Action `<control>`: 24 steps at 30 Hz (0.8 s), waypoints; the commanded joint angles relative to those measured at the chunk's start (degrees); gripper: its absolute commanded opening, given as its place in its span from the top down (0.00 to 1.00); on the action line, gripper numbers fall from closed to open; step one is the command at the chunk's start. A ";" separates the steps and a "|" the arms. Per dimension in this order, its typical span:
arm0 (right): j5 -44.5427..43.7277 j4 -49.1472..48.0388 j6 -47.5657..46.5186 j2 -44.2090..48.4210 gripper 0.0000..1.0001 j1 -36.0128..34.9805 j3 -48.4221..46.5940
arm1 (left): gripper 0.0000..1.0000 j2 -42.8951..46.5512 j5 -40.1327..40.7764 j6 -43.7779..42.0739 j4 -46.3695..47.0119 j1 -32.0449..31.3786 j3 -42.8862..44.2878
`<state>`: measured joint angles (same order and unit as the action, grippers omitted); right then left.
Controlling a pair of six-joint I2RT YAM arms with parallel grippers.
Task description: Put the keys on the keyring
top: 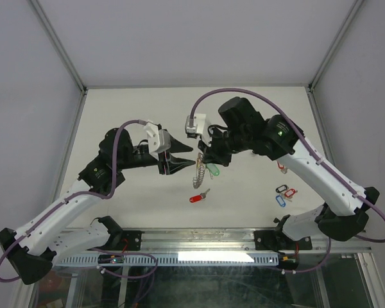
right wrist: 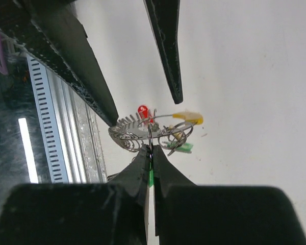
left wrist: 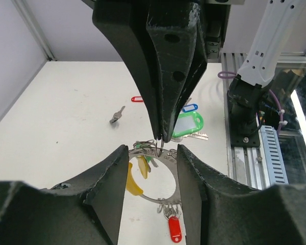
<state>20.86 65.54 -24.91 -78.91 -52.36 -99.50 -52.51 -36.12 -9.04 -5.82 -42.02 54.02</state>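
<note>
The keyring [left wrist: 169,159], a flat silvery loop with coiled wire loops, hangs above the table [top: 199,172]. A yellow-tagged key [left wrist: 134,182] hangs on it. My right gripper [right wrist: 152,147] is shut on the small wire ring of the green-tagged key [left wrist: 187,124], right at the keyring's rim [right wrist: 123,128]. My left gripper [left wrist: 152,153] is open, with its fingers [left wrist: 109,189] flanking the keyring. A red-tagged key [top: 197,198] shows just below the loop. It lies on the table.
Loose keys with red, black and blue tags [top: 285,192] lie on the table at the right. A bare silver key [left wrist: 117,115] and a red tag [left wrist: 136,99] lie farther out. The aluminium rail [top: 199,240] with the arm bases runs along the near edge.
</note>
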 commanded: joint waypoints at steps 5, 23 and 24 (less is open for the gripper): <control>-7.07 3.64 2.33 -1.51 1.00 -2.53 -6.42 | 0.56 -0.93 -3.43 -2.54 0.17 -0.51 1.45; -7.24 1.87 3.20 -3.61 1.00 -5.08 -7.82 | 0.71 -4.19 -3.06 -3.55 -0.41 -1.75 2.73; -7.33 1.87 3.20 -3.57 1.00 -5.14 -7.72 | 0.72 -4.14 -3.08 -3.58 -0.39 -1.84 2.68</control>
<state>13.98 70.11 -22.35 -83.00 -56.84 -105.12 -56.95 -38.06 -11.57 -7.73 -43.20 54.19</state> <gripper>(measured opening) 0.012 0.300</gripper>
